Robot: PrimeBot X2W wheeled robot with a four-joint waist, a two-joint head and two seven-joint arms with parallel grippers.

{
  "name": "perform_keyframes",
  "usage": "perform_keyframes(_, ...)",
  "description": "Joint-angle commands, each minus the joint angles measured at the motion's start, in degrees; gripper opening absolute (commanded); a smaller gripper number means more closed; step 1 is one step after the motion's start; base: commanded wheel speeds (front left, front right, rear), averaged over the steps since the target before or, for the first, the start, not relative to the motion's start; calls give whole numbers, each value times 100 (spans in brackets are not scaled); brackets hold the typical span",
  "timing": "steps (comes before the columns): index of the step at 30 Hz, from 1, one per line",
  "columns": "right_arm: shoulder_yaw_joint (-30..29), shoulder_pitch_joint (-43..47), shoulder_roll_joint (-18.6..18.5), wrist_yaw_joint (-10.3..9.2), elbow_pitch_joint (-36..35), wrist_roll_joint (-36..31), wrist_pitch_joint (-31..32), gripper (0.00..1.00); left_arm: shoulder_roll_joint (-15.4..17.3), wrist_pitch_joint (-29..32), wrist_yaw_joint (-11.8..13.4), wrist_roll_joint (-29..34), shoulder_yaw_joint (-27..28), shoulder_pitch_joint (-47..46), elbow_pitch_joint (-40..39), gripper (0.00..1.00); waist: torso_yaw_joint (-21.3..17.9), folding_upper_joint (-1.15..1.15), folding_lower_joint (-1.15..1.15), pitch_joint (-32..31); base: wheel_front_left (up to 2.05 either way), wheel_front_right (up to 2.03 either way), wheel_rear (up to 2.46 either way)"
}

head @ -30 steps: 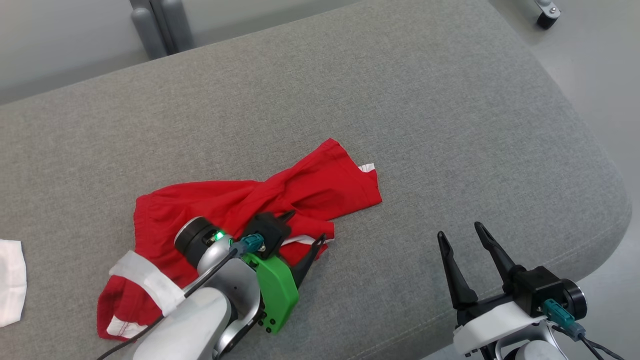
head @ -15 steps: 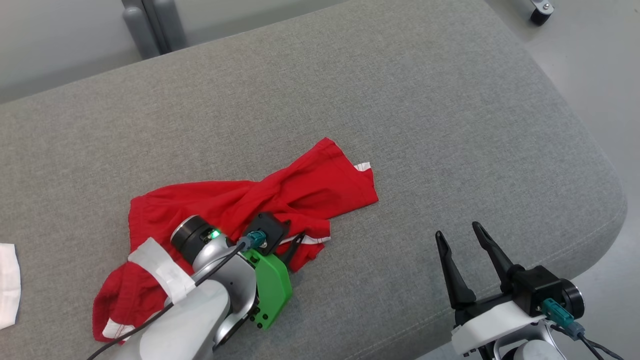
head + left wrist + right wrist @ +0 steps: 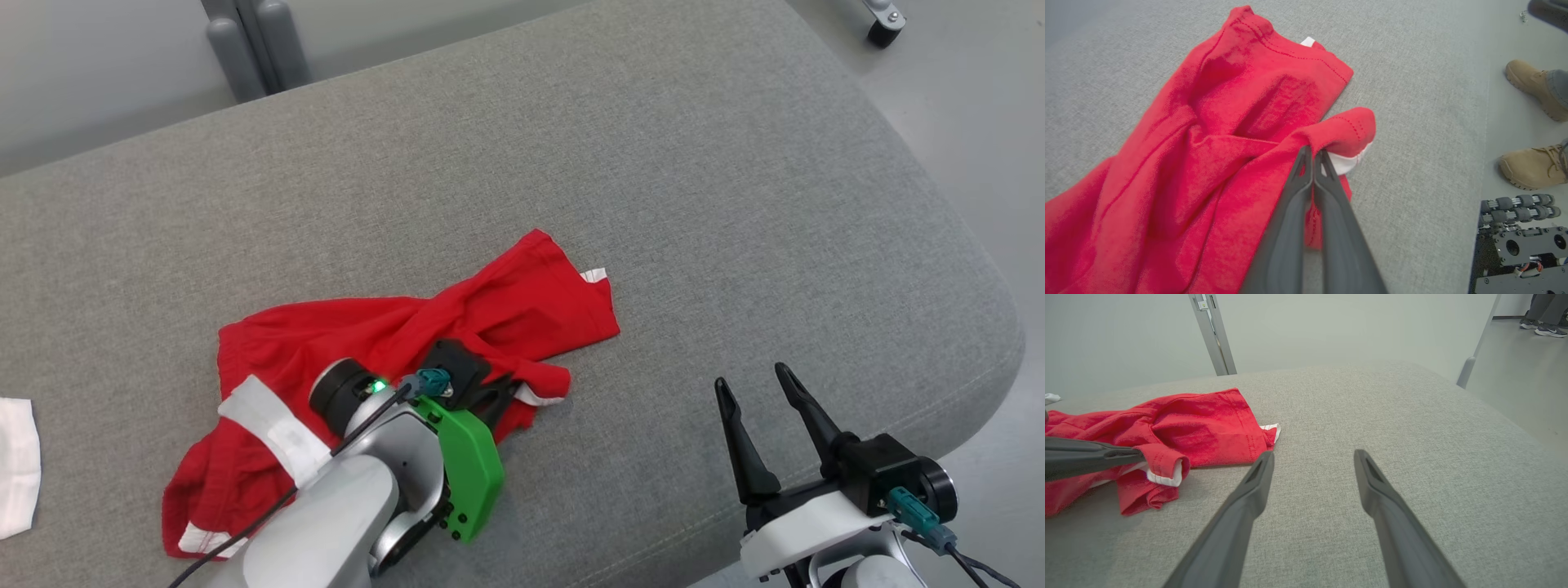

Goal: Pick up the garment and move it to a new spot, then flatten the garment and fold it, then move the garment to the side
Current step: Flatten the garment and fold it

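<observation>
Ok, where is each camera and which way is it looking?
Head view: on the head, looking down at the grey cushion, red garment, left gripper and right gripper.
Left wrist view: on the left arm, looking along its shut fingers pinching the garment's hem.
Right wrist view: on the right arm, looking across the cushion between its open fingers.
All three share the garment.

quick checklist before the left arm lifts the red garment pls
1. Left gripper shut on a hem fold of the red garment: ok.
2. How much cloth sits between its fingers: cannot tell.
3. Right gripper open and apart from the garment: ok.
4. Garment flat: not ok, it lies bunched and twisted.
5. Bare grey cushion to the right for a new spot: ok.
6. White cloth apart from the garment: ok.
</observation>
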Motion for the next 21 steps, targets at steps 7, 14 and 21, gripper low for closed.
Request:
perform_keyframes(7,-29,66,-10,-2,33,-86,-19,100,69,1356,-23,-1030,-53,218,-1107,0,102,0,0,-39,0,0,0)
perform_keyframes(14,229,-245,-10,-2,-19,-23,-19,100,-169,3060,113,-2223,146,-310,-1242,0,25,0,0,354,0,0,0)
perform_keyframes(21,533,-427,-11,-2,-47,147,-19,100,-267,3526,374,-2736,653,-992,-566,38,-321,0,0,751,0,0,0)
